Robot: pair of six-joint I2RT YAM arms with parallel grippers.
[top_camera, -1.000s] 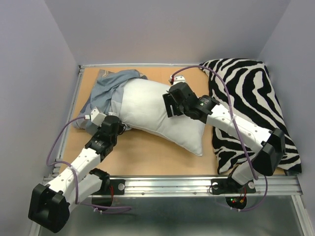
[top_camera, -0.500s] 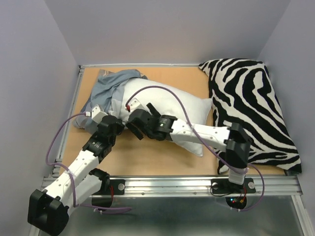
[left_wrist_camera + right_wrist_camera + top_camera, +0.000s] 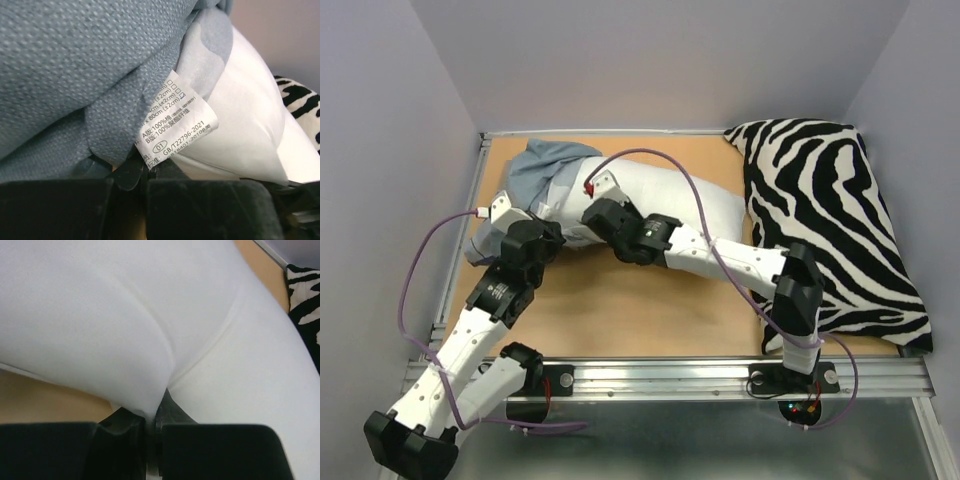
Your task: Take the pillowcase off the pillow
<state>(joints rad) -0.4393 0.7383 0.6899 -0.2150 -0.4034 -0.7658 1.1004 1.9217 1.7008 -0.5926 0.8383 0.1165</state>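
Note:
The white pillow (image 3: 725, 207) lies across the back of the table, its left end still inside the blue-grey pillowcase (image 3: 545, 165). My left gripper (image 3: 533, 237) is at the near left corner, shut on the pillowcase. In the left wrist view the plain blue pillowcase (image 3: 75, 75) and its white care label (image 3: 175, 125) run down into the shut left gripper (image 3: 142, 172), with the pillow (image 3: 245, 135) beside them. My right gripper (image 3: 601, 214) is shut on the pillow's near edge. The right wrist view shows a fold of the pillow (image 3: 125, 330) pinched in the right gripper (image 3: 156, 410).
A black-and-white zebra-striped cushion (image 3: 820, 190) fills the right side of the table, its edge also in the right wrist view (image 3: 305, 295). Bare wooden tabletop (image 3: 620, 310) lies between the pillow and the arms' metal rail (image 3: 670, 375). Grey walls stand close on the left, back and right.
My right arm moved a little to the left over the pillow and shut on it. The pillow turned from diagonal to lying across the back. My left gripper moved up.

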